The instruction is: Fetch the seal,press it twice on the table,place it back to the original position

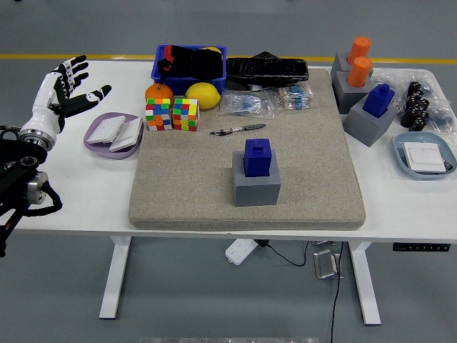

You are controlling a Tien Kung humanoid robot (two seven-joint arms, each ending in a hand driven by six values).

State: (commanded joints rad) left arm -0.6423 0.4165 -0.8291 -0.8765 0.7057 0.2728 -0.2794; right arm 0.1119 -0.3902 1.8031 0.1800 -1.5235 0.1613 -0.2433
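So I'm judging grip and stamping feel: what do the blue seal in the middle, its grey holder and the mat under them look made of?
The blue seal looks like smooth matte plastic, with even colour and crisp edges. Its grey holder seems the same: a flat, dull, sharp-cornered block. The mat looks like beige felt or coarse fabric, speckled, non-reflective and with soft rounded corners.

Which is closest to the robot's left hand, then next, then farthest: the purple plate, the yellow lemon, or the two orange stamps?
From the left hand, in the head view:
1. Purple plate, just right of the hand, at the table's left end.
2. Yellow lemon, near the middle, at the back.
3. Orange stamps, far away at the back right.
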